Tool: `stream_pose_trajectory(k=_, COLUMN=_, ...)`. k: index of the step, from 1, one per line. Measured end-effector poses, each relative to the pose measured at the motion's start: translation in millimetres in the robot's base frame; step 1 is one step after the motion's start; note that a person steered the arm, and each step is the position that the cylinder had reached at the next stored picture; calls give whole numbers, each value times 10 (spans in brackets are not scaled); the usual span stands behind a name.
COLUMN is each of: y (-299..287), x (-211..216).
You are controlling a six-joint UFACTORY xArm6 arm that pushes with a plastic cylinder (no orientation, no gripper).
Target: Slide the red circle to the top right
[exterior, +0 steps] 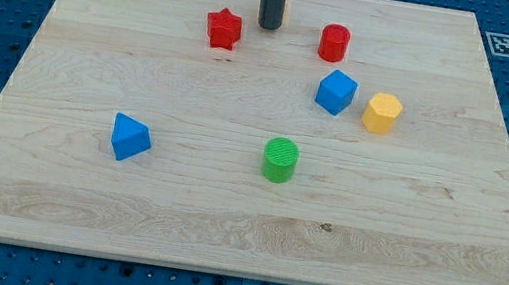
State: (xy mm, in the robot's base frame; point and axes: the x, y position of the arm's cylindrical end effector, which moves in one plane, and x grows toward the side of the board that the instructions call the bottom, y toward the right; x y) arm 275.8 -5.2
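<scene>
Our tip [269, 26] rested on the worktop [224, 209] at upper centre, between the red star [223, 29] and the red circle [334, 43]; we had no fingers.

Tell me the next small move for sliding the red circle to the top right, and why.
Probably slide my tip slightly toward the view's bottom, then right into the red circle. My tip sits between the red star and the circle, touching neither, roughly level with the circle; contact on its lower-left side would drive it up and right, where the board shows no blocks.
</scene>
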Motion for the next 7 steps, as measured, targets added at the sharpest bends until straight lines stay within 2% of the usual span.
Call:
stream_pose_trajectory(k=2, y=2, x=-223)
stream_pose_trajectory(k=3, y=41, x=-150)
stream_pose_trajectory(k=4, y=236, x=307)
stream_pose_trajectory(k=6, y=300, x=424)
stream_pose_trajectory(k=7, y=555, x=424)
